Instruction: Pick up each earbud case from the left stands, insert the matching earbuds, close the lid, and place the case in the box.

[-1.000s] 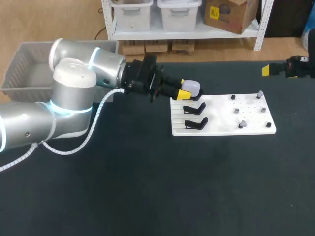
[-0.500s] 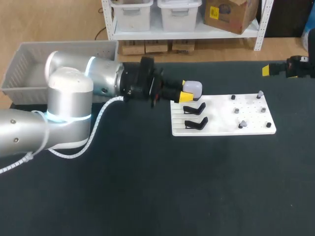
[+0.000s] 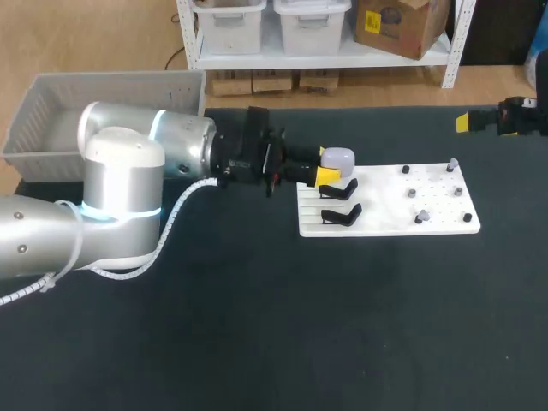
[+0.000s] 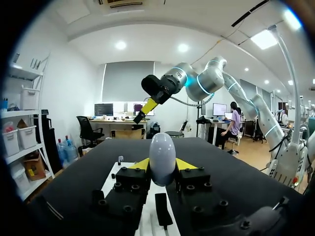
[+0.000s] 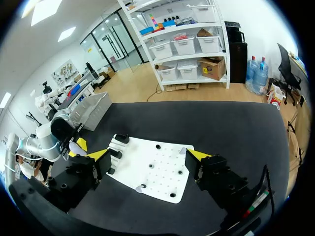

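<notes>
Rolled at the wrist since the earlier frame, the left gripper (image 3: 330, 164) carries the earbud case (image 3: 339, 157) slightly further right, at centre frame in the head view, just beside the rear of three black angled stands (image 3: 340, 188). Both fingers pinch the smooth, pale, egg-shaped case, its long axis crosswise to the pinch line. Small grey earbuds (image 3: 413, 193) sit on the flat white perforated board (image 3: 385, 207), right of the case. The right gripper (image 5: 147, 154), fingers spread wide at upper right, is judged nearer them. The grey plastic box (image 3: 120, 86) lies upper left, well apart.
</notes>
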### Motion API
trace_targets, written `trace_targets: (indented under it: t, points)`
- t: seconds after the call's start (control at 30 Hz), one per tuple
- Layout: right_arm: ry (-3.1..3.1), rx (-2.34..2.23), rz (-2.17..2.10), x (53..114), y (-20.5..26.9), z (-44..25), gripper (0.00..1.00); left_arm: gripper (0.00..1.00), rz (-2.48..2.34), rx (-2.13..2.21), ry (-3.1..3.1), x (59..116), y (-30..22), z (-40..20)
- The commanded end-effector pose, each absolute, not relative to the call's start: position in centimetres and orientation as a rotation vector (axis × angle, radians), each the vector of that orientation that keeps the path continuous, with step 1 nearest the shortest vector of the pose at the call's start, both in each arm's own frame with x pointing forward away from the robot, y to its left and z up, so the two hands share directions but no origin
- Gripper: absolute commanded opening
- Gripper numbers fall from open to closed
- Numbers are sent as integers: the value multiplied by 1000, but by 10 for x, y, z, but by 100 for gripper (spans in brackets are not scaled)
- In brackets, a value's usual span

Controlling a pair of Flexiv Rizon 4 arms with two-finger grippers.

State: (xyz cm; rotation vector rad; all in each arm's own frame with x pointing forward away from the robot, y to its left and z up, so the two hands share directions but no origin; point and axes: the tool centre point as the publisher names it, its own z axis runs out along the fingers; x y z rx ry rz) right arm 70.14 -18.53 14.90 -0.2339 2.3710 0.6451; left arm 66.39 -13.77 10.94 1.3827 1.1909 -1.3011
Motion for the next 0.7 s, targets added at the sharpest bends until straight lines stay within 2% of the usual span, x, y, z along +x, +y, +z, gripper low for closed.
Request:
trace_targets:
  t: [0.03,0.2,0.53,0.7]
  points:
    - [2372,-233,642,701,-185,149,100,0,-1312,1394,1184,670,-138,109]
    - [2358,-275,644,690,-180,154,100,0,-1312,1394,1184,670,-138,109]
    - [2299,-549,556,615,-116,177,100,0,-1312,1394,1184,670,-138,109]
    - [2299,-589,607,598,-90,175,100,0,-1312,1394,1184,670,-138,109]
